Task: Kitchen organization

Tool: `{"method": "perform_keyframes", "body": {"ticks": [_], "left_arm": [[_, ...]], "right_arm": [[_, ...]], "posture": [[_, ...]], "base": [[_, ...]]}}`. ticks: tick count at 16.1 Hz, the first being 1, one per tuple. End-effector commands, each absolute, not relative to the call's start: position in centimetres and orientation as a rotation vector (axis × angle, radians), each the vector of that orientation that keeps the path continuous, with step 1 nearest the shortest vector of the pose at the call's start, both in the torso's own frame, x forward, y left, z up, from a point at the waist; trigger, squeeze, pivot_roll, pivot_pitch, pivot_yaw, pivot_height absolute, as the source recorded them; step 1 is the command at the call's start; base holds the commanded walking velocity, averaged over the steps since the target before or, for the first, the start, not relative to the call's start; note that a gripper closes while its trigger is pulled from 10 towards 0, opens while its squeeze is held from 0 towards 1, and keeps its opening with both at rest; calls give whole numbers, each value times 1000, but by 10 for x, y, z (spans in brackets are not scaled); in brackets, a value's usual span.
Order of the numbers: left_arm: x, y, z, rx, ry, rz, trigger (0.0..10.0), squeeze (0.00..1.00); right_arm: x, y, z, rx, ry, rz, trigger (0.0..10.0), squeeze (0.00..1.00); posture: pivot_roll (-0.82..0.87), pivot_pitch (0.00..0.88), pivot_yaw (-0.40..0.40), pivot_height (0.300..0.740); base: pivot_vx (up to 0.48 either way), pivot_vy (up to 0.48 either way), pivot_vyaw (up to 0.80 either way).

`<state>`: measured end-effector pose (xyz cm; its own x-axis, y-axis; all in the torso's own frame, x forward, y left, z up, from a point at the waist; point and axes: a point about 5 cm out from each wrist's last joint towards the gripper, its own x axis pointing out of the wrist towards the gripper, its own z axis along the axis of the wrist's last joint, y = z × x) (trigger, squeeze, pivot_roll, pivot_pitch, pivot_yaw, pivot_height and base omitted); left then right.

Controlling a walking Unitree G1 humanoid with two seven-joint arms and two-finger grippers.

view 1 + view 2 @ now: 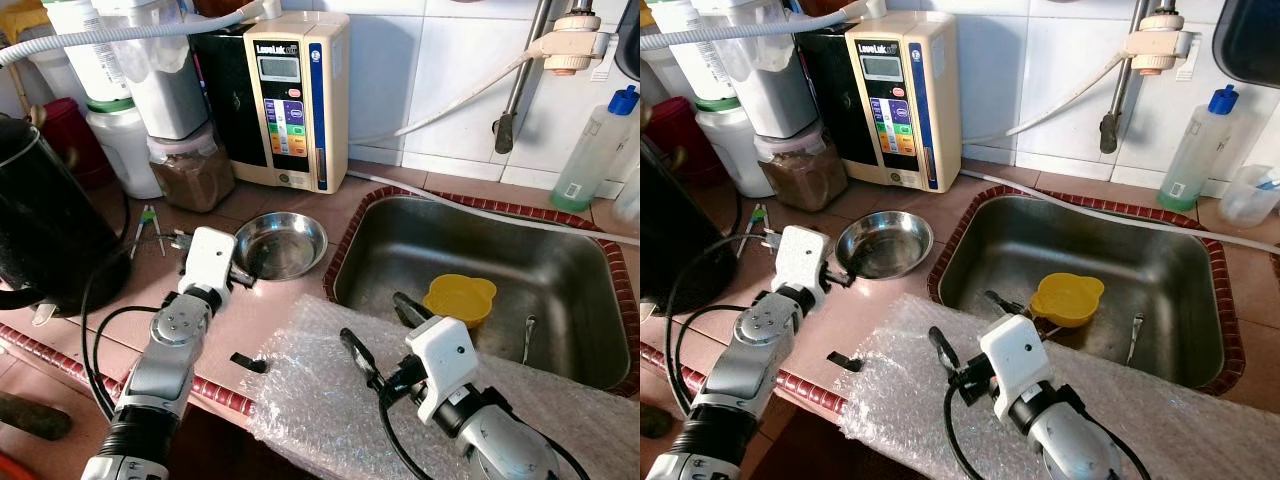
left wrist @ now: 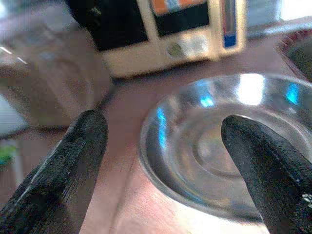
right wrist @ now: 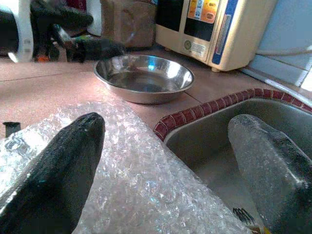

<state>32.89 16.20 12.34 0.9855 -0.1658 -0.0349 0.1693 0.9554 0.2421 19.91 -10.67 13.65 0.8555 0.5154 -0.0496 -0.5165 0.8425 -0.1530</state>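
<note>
A shallow steel bowl sits on the pink counter, left of the sink. My left gripper is open at the bowl's near left rim. In the left wrist view one finger is outside the rim and the other is over the bowl. A sheet of bubble wrap drapes over the counter's front edge and the sink's near rim. My right gripper hovers open above it, with nothing between its fingers. A yellow plastic bowl lies in the sink.
A cream water machine stands against the tiled wall, and beside it a jar of brown powder. A black kettle is at far left. A spoon lies in the sink. A blue-capped bottle stands at back right.
</note>
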Motion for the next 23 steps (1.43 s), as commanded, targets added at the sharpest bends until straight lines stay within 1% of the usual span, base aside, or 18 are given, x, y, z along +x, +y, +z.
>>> {"method": "perform_keyframes", "body": {"ticks": [1, 3, 4, 5, 6, 8, 9, 10, 12, 16, 17, 18, 19, 23], "left_arm": [[331, 168, 132, 285, -29, -107, 10000, 0], [337, 168, 123, 285, 32, -14, 10000, 0], [340, 164, 120, 277, 60, 4, 10000, 82], [342, 160, 115, 243, 96, 11, 10000, 1000], [344, 158, 112, 245, 114, 30, 10000, 1000], [347, 148, 104, 149, 193, 9, 10000, 1000], [348, 143, 102, 95, 227, -22, 10000, 541], [349, 142, 100, 75, 251, -15, 10000, 0], [350, 143, 95, 74, 303, 1, 10000, 0], [347, 148, 84, -25, 448, 46, 10000, 0], [346, 149, 83, -40, 457, 45, 10000, 0], [346, 151, 83, -52, 464, 46, 3922, 0], [346, 152, 83, -64, 468, 53, 0, 0], [345, 158, 84, -122, 486, 88, 0, 0]], "right_arm": [[201, -106, 136, -164, 0, 543, 10000, 1000], [201, -104, 136, -170, -1, 549, 10000, 1000], [201, -103, 136, -173, -2, 553, 10000, 1000], [201, -103, 136, -173, -2, 550, 10000, 1000], [201, -103, 134, -178, 2, 545, 10000, 1000], [200, -103, 133, -181, 8, 542, 10000, 1000], [199, -102, 133, -181, 9, 541, 10000, 1000], [199, -103, 132, -183, 11, 537, 10000, 1000], [198, -103, 132, -187, 13, 532, 10000, 1000], [197, -102, 132, -192, 15, 532, 10000, 1000], [197, -102, 131, -193, 16, 533, 10000, 1000], [197, -102, 132, -194, 16, 534, 10000, 1000], [197, -102, 132, -194, 15, 534, 10000, 1000], [197, -102, 132, -193, 16, 537, 10000, 1000]], "posture": [[-82, 0, 99, 740], [-80, 0, 99, 740], [-84, 0, 101, 740], [-84, 0, 102, 740], [-87, 0, 104, 740], [-95, 0, 110, 740], [-97, 0, 111, 740], [-99, 0, 112, 740], [-103, 0, 114, 740], [-100, 0, 114, 740], [-99, 0, 114, 740], [-97, 0, 115, 740], [-96, 0, 115, 740], [-97, 0, 116, 740]], "base": [[0, 0, 0], [0, 0, 0], [0, 0, 0], [0, 0, 0], [0, 0, 0], [0, 0, 0], [0, 0, 0], [0, 0, 0], [0, 0, 0], [0, 0, 0], [0, 0, 0], [0, 0, 0], [0, 0, 0], [0, 0, 0]]}}
